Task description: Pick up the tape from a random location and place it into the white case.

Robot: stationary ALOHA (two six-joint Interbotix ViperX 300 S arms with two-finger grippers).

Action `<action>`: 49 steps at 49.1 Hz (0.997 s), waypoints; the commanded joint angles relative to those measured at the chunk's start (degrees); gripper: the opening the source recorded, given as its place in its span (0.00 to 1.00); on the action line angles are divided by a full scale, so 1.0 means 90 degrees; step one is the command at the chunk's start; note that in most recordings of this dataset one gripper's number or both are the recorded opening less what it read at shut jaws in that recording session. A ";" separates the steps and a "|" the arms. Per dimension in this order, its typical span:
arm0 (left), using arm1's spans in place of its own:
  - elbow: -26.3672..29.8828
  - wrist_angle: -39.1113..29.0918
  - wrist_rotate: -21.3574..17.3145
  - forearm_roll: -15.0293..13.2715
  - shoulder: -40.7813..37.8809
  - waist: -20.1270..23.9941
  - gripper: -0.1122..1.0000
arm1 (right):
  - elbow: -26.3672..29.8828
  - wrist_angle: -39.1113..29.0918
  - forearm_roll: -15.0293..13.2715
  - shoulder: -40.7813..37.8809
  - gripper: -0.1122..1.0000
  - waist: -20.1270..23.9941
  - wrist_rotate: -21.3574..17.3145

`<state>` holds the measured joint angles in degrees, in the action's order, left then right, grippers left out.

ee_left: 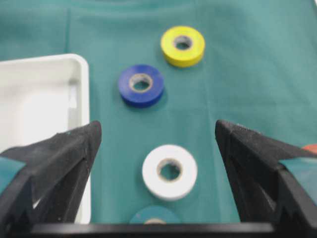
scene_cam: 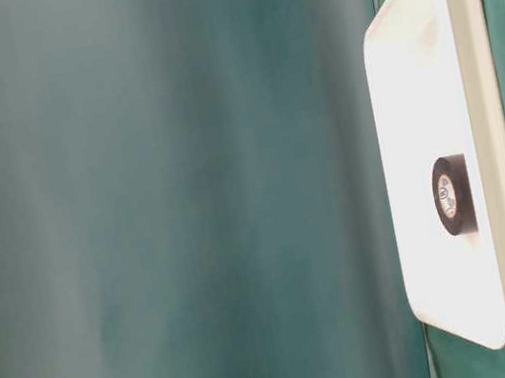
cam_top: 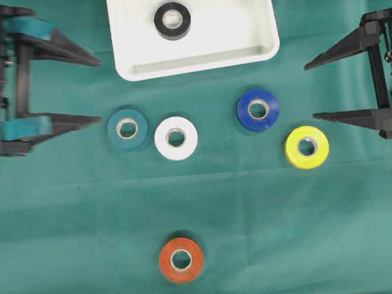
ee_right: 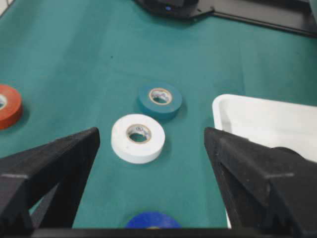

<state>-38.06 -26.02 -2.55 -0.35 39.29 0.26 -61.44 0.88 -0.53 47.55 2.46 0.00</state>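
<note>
Bench (cam_top: 65, 229) under wrinkled green cloth; left pincer (cam_top: 97, 89) and right pincer (cam_top: 310, 90) both spread, empty.

Wide-spread left pincer (ee_left: 157, 148) frames a white tape roll (ee_left: 170, 171).

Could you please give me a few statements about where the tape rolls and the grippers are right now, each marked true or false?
1. The black tape roll lies inside the white case. True.
2. The orange tape roll touches the white tape roll. False: it lies apart from the others, near the bottom of the overhead view.
3. The left gripper and the right gripper are both open and hold nothing. True.
4. The yellow tape roll is in the case. False: it lies on the green cloth, near the blue tape roll.
5. The teal tape roll lies beside the white one. True.
</note>
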 commanded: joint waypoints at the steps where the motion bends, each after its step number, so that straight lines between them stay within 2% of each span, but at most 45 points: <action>1: -0.0166 0.0068 0.0049 -0.0010 0.0361 0.0127 1.00 | 0.0176 0.0020 0.0010 -0.0010 0.93 0.0010 -0.0020; 15: -0.1025 0.0195 0.0420 -0.0010 0.1211 0.0313 1.00 | 0.0176 -0.0049 0.0010 0.0000 0.93 0.0010 -0.0020; 23: -0.1367 0.0439 0.0439 -0.0010 0.1484 0.0313 1.00 | 0.0166 -0.0059 0.0010 -0.0010 0.93 0.0010 -0.0010; 49: -0.1484 0.0518 0.0420 -0.0010 0.1602 0.0313 1.00 | 0.0166 -0.0059 0.0010 -0.0020 0.93 0.0010 -0.0010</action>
<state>-52.12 -21.80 1.32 -0.35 53.88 2.90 -61.52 0.09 -0.44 47.46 2.37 -0.09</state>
